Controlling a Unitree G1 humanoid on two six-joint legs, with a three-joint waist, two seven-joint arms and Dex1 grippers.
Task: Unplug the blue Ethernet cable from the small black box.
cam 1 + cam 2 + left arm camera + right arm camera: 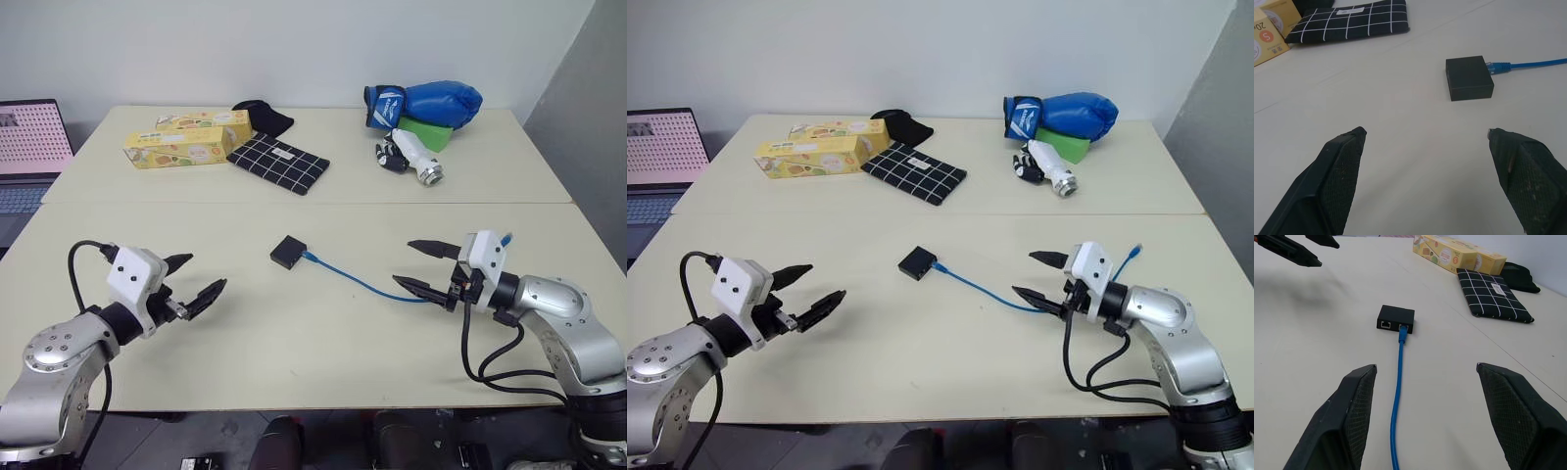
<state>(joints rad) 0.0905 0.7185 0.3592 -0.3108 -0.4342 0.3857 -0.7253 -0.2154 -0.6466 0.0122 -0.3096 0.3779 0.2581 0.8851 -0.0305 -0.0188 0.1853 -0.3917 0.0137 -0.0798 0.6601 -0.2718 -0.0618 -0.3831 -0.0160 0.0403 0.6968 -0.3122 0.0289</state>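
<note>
The yellow box (1266, 29) shows "S" and "20"; other print is too small to read.

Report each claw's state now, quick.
Left claw: open, holding nothing.
Right claw: open, holding nothing; the blue cable lies on the table below it, untouched.

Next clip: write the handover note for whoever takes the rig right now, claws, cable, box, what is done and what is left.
Left claw: open, holding nothing, above the table.
Right claw: open, holding nothing, raised above the blue Ethernet cable.
Small black box: mid-table between the arms, cable plugged into one of its ports.
Done: nothing; cable not yet unplugged.
Left: steady the box, grip the cable near its plug, pull it out.
</note>
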